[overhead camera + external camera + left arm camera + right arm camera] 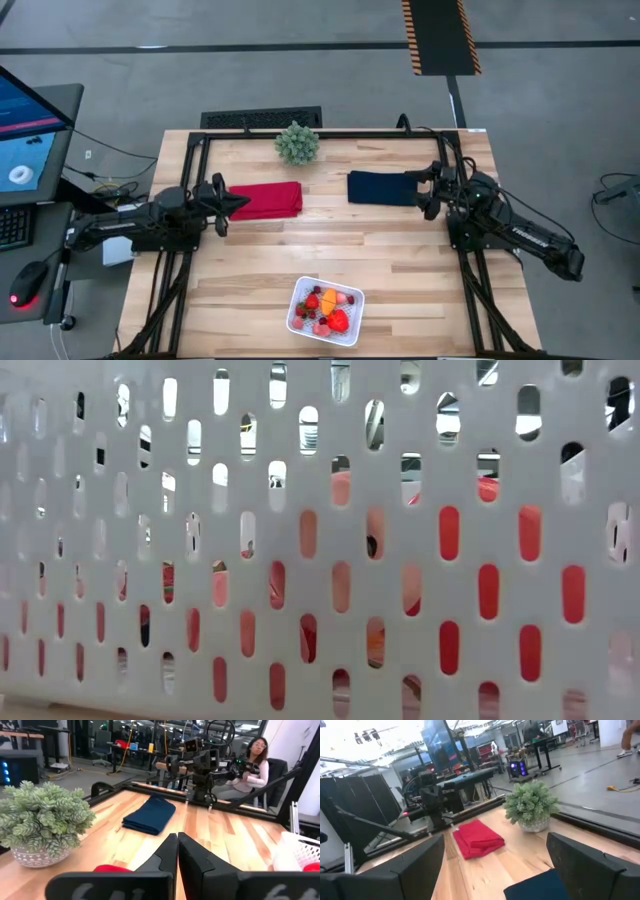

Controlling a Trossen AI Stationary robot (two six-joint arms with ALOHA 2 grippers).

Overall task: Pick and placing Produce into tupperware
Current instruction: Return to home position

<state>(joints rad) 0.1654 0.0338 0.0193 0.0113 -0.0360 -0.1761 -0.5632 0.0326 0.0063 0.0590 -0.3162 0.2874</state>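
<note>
The white tupperware (296, 312) stands near the table's front edge, at the middle. The produce (330, 308) lies inside it: a red piece, an orange one and small strawberries. In the low view its slotted wall (300, 490) fills the picture, with red showing through the slots. My left gripper (240, 203) (177, 851) is shut and level at the table's left, above the left end of a red cloth, with nothing in it. My right gripper (425, 192) (495, 870) stands open and level at the table's right, by a navy cloth, with nothing between its fingers.
A folded red cloth (268, 199) (477, 839) and a folded navy cloth (382, 188) (150, 815) lie across the table's middle. A bushy green plant (297, 143) (42, 820) stands at the far edge. A person (252, 760) sits beyond the table's right side.
</note>
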